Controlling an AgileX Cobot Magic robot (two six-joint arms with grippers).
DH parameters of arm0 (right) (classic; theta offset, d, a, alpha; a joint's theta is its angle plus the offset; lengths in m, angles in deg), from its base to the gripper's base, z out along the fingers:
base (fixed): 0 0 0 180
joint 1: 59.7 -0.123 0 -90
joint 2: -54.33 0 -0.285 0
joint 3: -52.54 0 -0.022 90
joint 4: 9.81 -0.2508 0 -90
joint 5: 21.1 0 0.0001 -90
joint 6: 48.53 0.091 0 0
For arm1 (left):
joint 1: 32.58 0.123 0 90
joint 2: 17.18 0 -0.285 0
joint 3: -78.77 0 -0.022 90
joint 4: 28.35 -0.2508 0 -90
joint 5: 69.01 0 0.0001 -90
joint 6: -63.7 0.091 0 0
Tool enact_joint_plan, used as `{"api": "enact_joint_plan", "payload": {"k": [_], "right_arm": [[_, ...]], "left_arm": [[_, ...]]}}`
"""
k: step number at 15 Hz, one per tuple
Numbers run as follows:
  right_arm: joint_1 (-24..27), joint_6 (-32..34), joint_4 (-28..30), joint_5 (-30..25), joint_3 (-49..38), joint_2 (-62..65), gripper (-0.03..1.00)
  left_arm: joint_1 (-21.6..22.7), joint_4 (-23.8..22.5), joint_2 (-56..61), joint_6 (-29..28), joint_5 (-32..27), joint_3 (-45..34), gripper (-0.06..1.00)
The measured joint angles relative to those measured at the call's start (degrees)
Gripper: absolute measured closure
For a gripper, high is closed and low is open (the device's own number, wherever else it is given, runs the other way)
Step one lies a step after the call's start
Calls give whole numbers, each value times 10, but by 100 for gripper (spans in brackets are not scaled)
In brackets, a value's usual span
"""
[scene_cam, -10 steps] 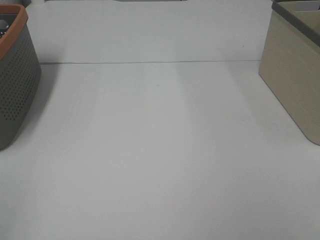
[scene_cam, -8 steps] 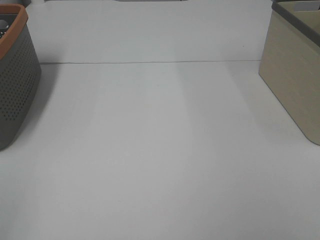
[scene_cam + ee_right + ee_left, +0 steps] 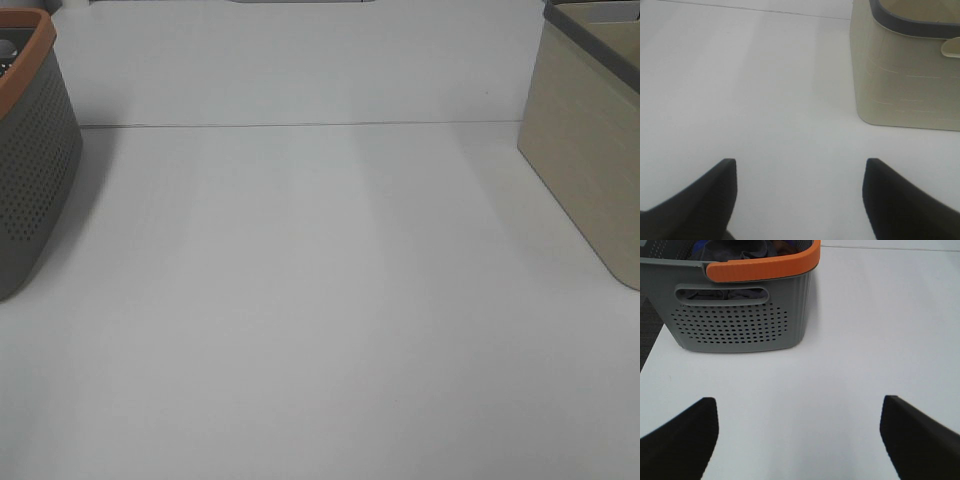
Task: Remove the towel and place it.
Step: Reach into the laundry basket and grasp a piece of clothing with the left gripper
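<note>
Two pincers spread wide, gripping nothing: left pincer (image 3: 799, 401) facing one grey basket (image 3: 740, 327) close ahead, dark towel (image 3: 742, 249) heaped inside; right pincer (image 3: 800, 161) facing one beige basket (image 3: 905, 85) ahead. One white table (image 3: 320, 300) beneath.

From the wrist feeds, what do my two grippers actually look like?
The left gripper shows only two plain matte black fingers, broad and tapering to blunt tips. The right gripper looks alike, dark charcoal. No cables, markings or arm links are in view.
</note>
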Motion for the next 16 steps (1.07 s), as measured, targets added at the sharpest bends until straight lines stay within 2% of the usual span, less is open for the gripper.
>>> {"api": "enact_joint_plan", "payload": {"k": [16], "right_arm": [[0,0,0,0,0,0,27]], "left_arm": [[0,0,0,0,0,0,13]]}}
